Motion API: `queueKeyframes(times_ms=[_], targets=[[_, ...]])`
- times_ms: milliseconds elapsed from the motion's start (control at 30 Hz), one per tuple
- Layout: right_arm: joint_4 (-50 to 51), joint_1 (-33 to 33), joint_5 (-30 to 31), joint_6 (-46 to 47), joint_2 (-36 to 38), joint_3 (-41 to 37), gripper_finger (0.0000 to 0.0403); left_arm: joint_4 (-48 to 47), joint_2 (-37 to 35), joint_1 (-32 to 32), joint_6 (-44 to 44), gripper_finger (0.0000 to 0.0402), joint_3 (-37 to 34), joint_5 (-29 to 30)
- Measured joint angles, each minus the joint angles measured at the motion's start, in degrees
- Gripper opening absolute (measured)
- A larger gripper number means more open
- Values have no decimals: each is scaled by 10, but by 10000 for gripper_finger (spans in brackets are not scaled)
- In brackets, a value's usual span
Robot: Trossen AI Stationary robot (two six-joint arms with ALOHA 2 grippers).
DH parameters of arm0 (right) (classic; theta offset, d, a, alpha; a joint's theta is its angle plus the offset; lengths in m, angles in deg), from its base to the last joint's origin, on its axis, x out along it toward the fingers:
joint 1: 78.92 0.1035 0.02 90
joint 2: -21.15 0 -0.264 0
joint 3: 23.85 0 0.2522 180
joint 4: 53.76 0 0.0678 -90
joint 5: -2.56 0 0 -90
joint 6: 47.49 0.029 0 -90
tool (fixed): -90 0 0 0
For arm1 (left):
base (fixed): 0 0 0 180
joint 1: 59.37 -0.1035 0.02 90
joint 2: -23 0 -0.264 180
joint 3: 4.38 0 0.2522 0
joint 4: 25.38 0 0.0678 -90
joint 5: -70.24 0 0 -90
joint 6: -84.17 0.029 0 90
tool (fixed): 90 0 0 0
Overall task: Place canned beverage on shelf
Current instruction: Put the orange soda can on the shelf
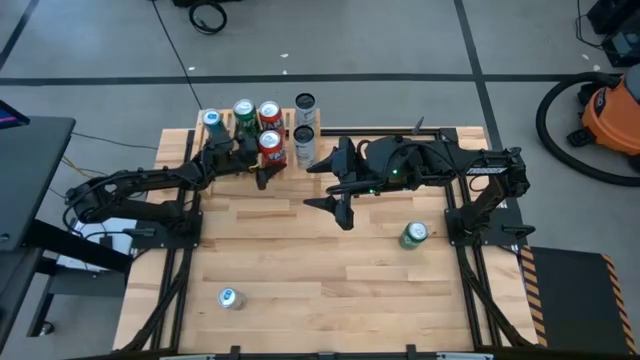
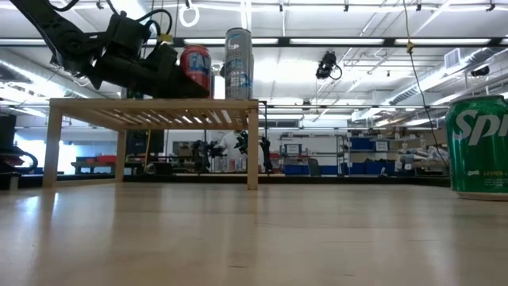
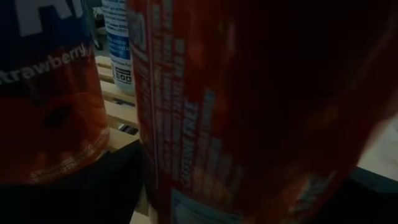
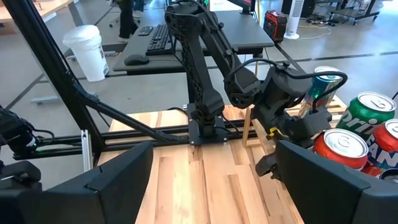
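Note:
The light-wood slatted shelf (image 1: 250, 150) stands at the table's far edge, left of centre, and also shows in the low view (image 2: 155, 107). It carries several upright cans: blue (image 1: 211, 120), green (image 1: 243, 110), red (image 1: 268, 113) and two silver (image 1: 305, 140). My left gripper (image 1: 262, 165) is open around another red can (image 1: 271, 147) at the shelf's near side. This can fills the left wrist view (image 3: 249, 112). My right gripper (image 1: 330, 188) is open and empty over the table's middle, just right of the shelf. My left gripper is around the red can's side wall (image 3: 186, 186), one finger on each side. It comes about level from the table's left and near side. The can stands upright, its bottom at the shelf's slats (image 2: 196, 95). The fingers themselves are mostly hidden by the can.
A green Sprite can (image 1: 413, 235) stands on the table near the right arm's base and looms large in the low view (image 2: 479, 147). A small blue-silver can (image 1: 229, 298) lies near the front left. A strawberry-labelled can (image 3: 50, 93) stands close beside the one between my left gripper's fingers.

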Motion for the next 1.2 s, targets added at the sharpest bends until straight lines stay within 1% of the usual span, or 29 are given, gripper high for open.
queueKeyframes(times_ms=[200, 333, 633, 933, 1067, 1200], targets=[[-1, 0, 0, 0, 0, 0, 348, -12, -17, -1, 0, 365, 0, 4], [-1, 0, 0, 0, 0, 0, 348, -43, -46, -1, -1, 365, -2, 22], [-1, 0, 0, 0, 0, 0, 348, -86, -97, 11, 3, 365, -1, 25], [-1, 0, 0, 0, 0, 0, 348, -96, -117, 32, 6, 365, 0, 24], [-1, 0, 0, 0, 0, 0, 348, -96, -134, 33, 12, 365, 0, 40], [-1, 0, 0, 0, 0, 0, 348, -91, -140, 32, 12, 365, 1, 43]])
